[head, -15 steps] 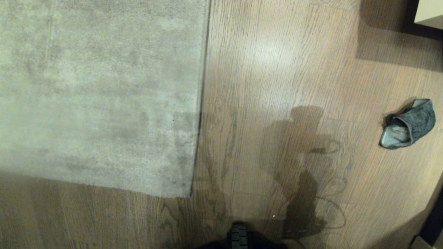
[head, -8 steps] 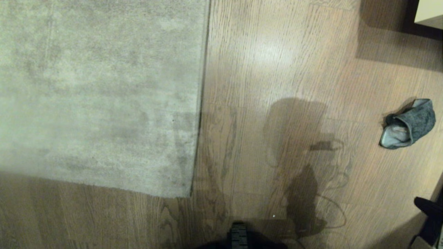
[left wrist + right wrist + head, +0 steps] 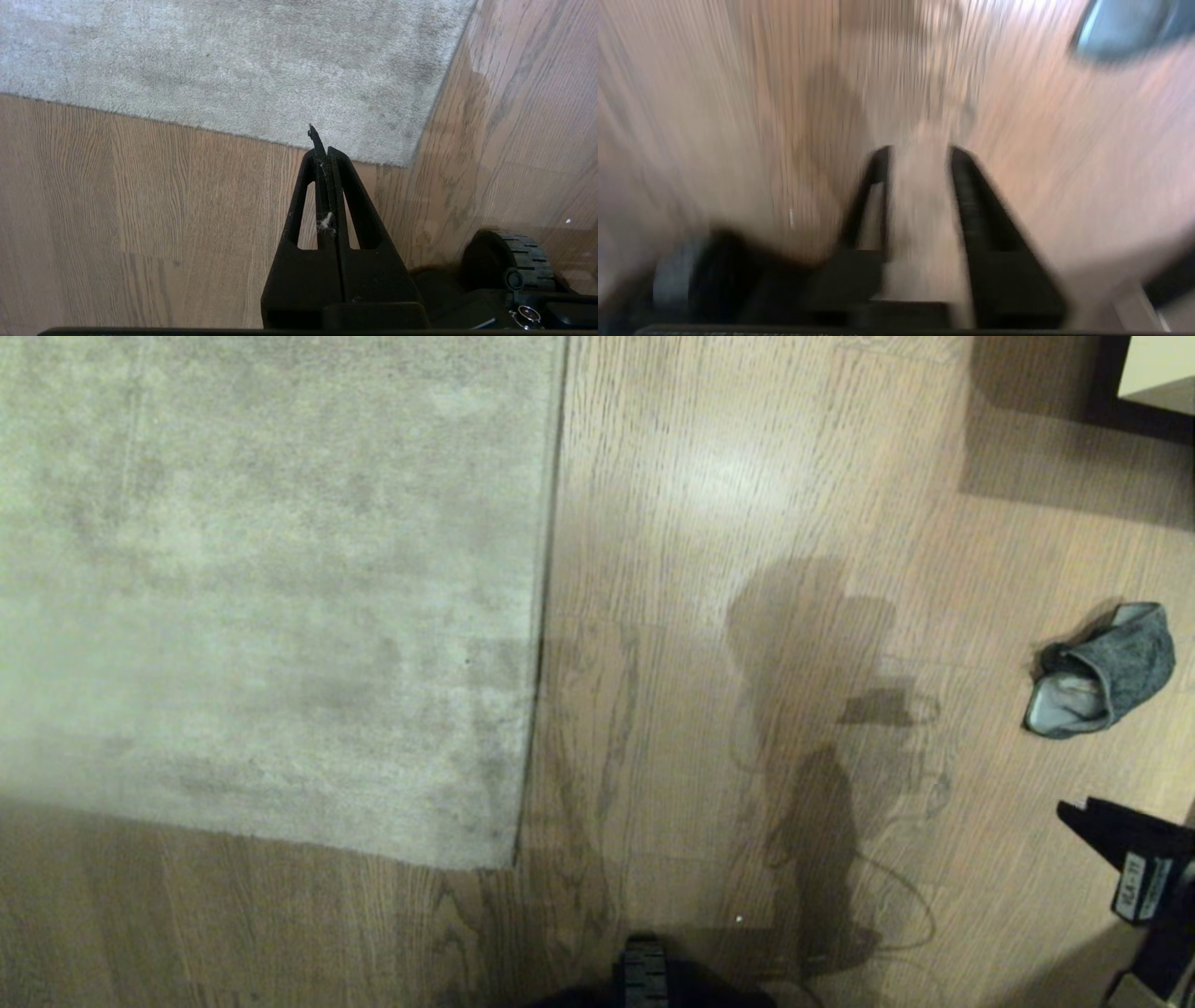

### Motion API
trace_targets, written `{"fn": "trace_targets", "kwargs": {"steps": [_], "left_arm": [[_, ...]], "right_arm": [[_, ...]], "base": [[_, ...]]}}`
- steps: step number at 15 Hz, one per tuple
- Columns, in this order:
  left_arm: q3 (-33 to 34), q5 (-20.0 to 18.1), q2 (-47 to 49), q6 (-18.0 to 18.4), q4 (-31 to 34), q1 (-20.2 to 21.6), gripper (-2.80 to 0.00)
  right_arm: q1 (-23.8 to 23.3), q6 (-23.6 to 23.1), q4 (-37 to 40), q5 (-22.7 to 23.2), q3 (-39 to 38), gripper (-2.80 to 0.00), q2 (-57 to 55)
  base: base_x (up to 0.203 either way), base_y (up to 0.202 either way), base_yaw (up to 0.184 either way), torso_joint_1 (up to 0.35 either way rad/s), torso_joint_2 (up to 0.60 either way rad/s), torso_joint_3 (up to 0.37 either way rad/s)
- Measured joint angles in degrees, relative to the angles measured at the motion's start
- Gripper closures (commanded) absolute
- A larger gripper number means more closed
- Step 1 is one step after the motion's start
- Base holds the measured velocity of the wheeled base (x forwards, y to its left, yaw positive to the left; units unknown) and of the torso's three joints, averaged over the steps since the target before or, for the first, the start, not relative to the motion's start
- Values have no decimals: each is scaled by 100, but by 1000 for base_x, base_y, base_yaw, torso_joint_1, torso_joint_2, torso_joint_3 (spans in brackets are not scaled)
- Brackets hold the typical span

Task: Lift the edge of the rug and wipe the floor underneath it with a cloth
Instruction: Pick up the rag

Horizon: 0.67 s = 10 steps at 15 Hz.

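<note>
The rug (image 3: 271,588) lies flat on the left, its edge untouched on the floor (image 3: 709,504). The left gripper (image 3: 322,140) sits parked near the rug's corner, fingers pressed together. Far right, the cloth (image 3: 1102,672) lies crumpled, and here comes the right gripper (image 3: 920,154), newly swung into view, fingers apart, empty, closing in for the pickup.

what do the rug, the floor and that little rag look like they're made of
Pale grey-beige rug: short fuzzy pile, probably synthetic or wool, matte and mottled. Light brown floor: wood or wood-look planks, dark grain, slight sheen. Small dark grey-green cloth: soft crumpled fabric, maybe terry or microfibre.
</note>
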State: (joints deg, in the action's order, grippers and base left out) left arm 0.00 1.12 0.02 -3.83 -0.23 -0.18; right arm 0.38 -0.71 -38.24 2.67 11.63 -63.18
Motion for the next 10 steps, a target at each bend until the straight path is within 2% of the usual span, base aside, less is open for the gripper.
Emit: {"fn": "trace_targets", "kwargs": {"steps": [2,5,10], "left_arm": [[0,-2,0,3,1,0,0],[0,-2,0,1,1,0,0],[0,0,0,1,1,0,0]], "right_arm": [[-79,150,-698,-4,64,-280,-305],[-418,147,-799,-6,316,-280,-592],[-1695,-171,-902,0,1193,-280,-1303]], "base": [[0,0,0,0,0,0],[0,0,0,0,0,0],[0,0,0,0,0,0]]}}
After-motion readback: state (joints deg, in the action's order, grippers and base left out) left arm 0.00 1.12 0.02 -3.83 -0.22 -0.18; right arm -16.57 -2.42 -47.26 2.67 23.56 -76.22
